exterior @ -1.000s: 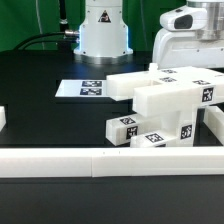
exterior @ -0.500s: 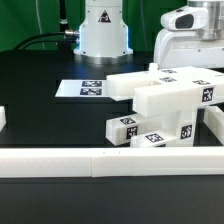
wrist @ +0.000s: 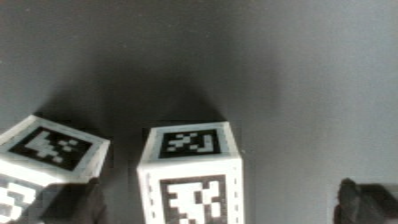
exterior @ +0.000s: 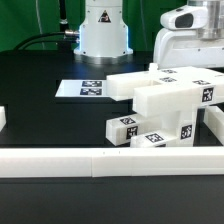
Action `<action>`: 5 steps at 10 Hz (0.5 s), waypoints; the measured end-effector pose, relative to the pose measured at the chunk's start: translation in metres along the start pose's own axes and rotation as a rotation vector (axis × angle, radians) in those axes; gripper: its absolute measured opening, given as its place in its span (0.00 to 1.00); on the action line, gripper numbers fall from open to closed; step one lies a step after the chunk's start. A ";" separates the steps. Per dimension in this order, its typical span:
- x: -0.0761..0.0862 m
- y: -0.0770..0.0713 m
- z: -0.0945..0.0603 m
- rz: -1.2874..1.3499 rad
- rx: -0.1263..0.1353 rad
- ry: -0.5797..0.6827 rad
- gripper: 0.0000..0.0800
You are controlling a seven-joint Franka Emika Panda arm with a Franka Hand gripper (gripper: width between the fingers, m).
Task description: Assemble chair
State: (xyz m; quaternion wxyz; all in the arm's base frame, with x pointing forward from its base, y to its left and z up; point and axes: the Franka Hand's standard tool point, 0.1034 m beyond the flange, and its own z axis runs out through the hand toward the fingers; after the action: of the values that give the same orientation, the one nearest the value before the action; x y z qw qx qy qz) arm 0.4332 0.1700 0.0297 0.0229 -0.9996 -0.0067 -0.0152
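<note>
The chair lies in loose glossy white parts at the exterior view's right: a flat slab (exterior: 135, 86), a blocky frame (exterior: 172, 108) and two short tagged posts (exterior: 122, 128) (exterior: 152, 140) in front. My gripper (exterior: 190, 45) hangs above and behind these parts, its fingertips hidden by them. In the wrist view the gripper (wrist: 222, 205) is open, with its dark fingers (wrist: 80, 205) wide apart. A tagged white post (wrist: 187, 165) stands between them, nearer one finger and untouched. A second tagged post (wrist: 45, 150) lies beside it, outside the jaws.
The marker board (exterior: 85, 88) lies flat behind the parts. A long white border rail (exterior: 60, 160) runs along the front, and another rail (exterior: 215, 125) along the exterior view's right. The arm's base (exterior: 103, 30) stands at the back. A small white piece (exterior: 3, 118) shows at the left edge.
</note>
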 end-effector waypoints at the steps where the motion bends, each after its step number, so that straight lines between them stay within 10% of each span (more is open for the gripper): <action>1: 0.002 -0.001 -0.001 -0.022 0.000 -0.006 0.81; 5: 0.022 -0.008 0.004 -0.052 0.001 -0.003 0.81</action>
State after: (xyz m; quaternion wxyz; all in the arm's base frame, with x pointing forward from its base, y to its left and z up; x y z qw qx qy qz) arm 0.4547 0.1784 0.0266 0.0231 -0.9991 -0.0326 -0.0141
